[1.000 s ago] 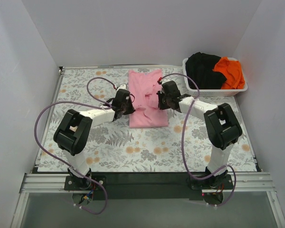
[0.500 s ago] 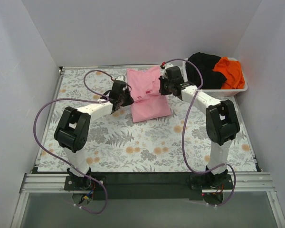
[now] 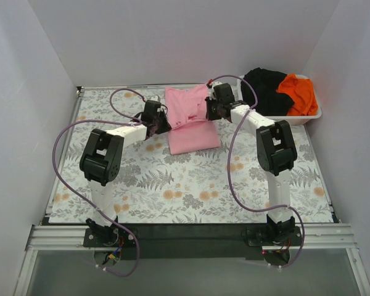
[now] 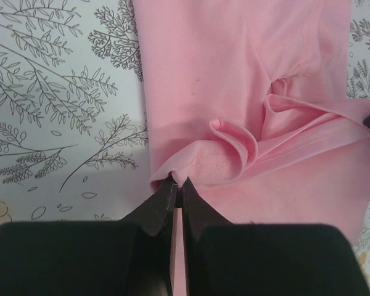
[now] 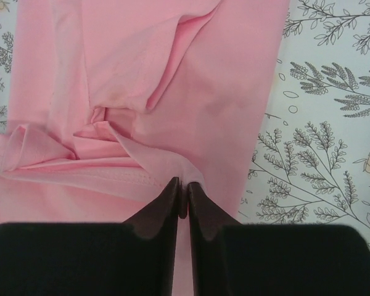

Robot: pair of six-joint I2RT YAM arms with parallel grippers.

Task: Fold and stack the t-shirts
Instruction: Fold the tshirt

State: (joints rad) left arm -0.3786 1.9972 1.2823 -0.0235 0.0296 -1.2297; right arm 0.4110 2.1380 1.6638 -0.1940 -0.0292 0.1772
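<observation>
The light pink t-shirt (image 3: 191, 132) is soft matt cloth, creased; the table cover (image 3: 172, 185) looks smooth and matt. The basket (image 3: 283, 119) is white plastic; the left gripper (image 4: 176, 186) matt black

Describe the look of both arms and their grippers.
The left arm and right arm have white links between bulky black joint housings, each with a thin purple cable looping alongside. The left gripper and right gripper are black, with two tapered fingers.

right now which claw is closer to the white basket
Right. The right claw pinches the right edge of the pink shirt, just left of the basket; the left claw pinches its left edge, the whole shirt between it and the basket.
</observation>
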